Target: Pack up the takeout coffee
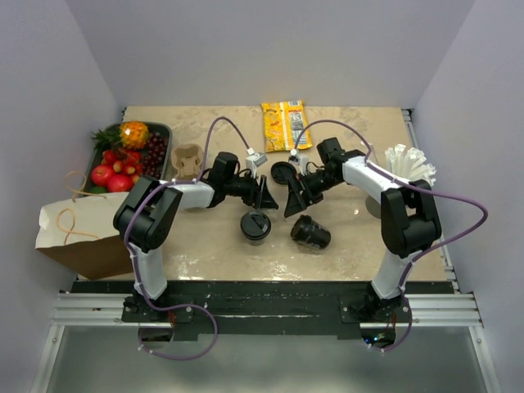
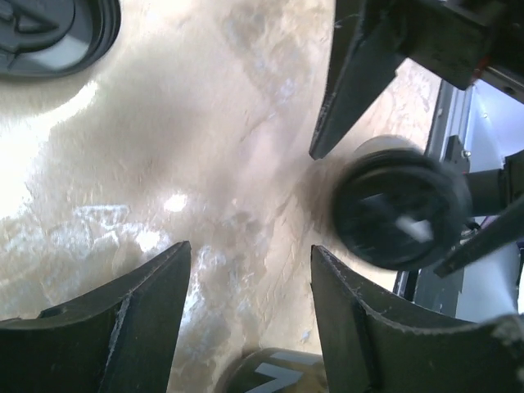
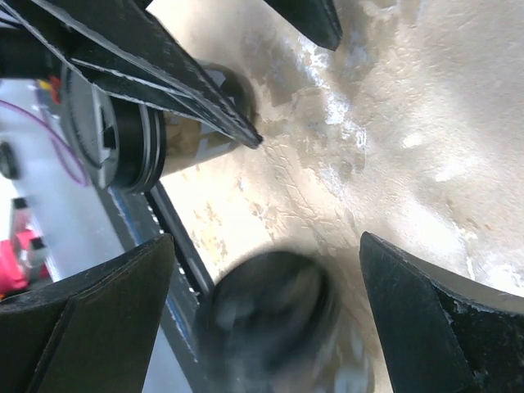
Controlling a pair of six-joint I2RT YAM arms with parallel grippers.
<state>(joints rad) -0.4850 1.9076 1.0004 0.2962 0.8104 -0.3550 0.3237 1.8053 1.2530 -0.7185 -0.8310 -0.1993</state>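
Observation:
One dark coffee cup with a black lid stands upright near the table's front; it also shows in the right wrist view as the lidded cup. A second dark cup lies on its side to the right, blurred in both wrist views. My left gripper is open over the table, a dark cup low between its fingers. Facing it, my right gripper stands wide open, the blurred cup low between its fingers and untouched. A loose black lid lies behind the grippers.
A cardboard cup carrier sits at the left, beside a tray of fruit. A brown paper bag stands at the front left corner. A yellow snack packet lies at the back, white plastic cutlery at the right.

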